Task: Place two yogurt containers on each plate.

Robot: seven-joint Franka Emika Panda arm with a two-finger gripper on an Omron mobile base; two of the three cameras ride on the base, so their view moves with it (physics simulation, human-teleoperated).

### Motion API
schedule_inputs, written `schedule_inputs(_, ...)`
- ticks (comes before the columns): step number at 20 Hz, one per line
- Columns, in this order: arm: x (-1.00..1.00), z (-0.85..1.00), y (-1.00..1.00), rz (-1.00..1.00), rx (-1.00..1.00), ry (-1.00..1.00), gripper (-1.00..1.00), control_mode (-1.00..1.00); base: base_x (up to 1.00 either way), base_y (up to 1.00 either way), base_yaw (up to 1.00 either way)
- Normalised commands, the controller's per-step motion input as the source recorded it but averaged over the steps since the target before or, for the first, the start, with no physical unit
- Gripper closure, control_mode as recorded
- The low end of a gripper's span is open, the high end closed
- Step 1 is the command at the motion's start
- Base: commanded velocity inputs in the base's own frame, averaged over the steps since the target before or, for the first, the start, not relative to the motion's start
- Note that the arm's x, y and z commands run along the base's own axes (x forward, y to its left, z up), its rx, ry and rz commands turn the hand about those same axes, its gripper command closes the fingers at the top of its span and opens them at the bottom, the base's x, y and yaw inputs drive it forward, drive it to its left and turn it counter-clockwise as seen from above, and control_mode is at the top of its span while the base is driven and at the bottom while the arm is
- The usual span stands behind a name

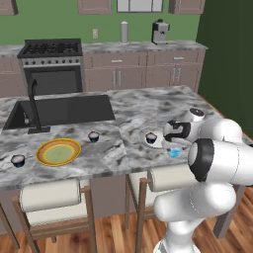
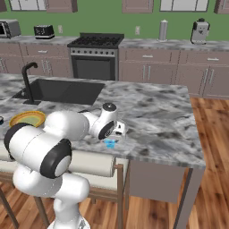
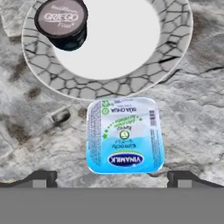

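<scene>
On the marble desk (image 1: 148, 106), the yellow plate (image 1: 58, 151) is a good spot to start from. To its left, near the desk's edge, sits one small dark yogurt cup (image 1: 18, 160) with a pale top. The yellow plate has a green middle and nothing lies on it. Just behind it is the black sink (image 1: 62, 111) with its thin black tap (image 1: 33, 106). A little to the right of the yellow plate, and apart from it, sits a second yogurt cup (image 1: 93, 136) on the bare desk.

Farther right of the yellow plate lies the white plate (image 1: 149, 139). A third yogurt cup (image 1: 151, 138) sits on it. In the hand view this cup (image 3: 62, 22) rests near the rim of the white plate (image 3: 175, 39), and its lid has the word GRIEGO on it.

Just past the white plate, still farther from the yellow plate, lies a small light-blue tub (image 1: 174, 153) flat on the desk. In the hand view the blue tub (image 3: 125, 135) lies just beside the plate's rim, with blue and green print on its top.

The pincer (image 3: 112, 177) hangs over the blue tub. Its two dark tips are wide apart, one on each side of the tub, and nothing is held between them. The white arm (image 1: 217, 158) bends over the desk's right part.
</scene>
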Motion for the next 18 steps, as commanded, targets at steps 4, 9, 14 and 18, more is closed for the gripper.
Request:
schedule_inputs(4,0.00,-0.20,-0.17,0.00,-0.03,0.00,-1.00,-1.00,0.00,0.00,0.00)
schedule_inputs(9,0.06,-0.10,-0.02,0.00,-0.02,-0.01,-1.00,-1.00,0.00,0.00,0.00)
schedule_inputs(14,0.01,-0.01,0.04,0.00,0.00,-0.04,-1.00,-1.00,0.00,0.00,0.00)
schedule_inputs(18,0.04,-0.03,0.04,0.00,0.00,-0.02,-1.00,-1.00,0.00,0.00,0.00)
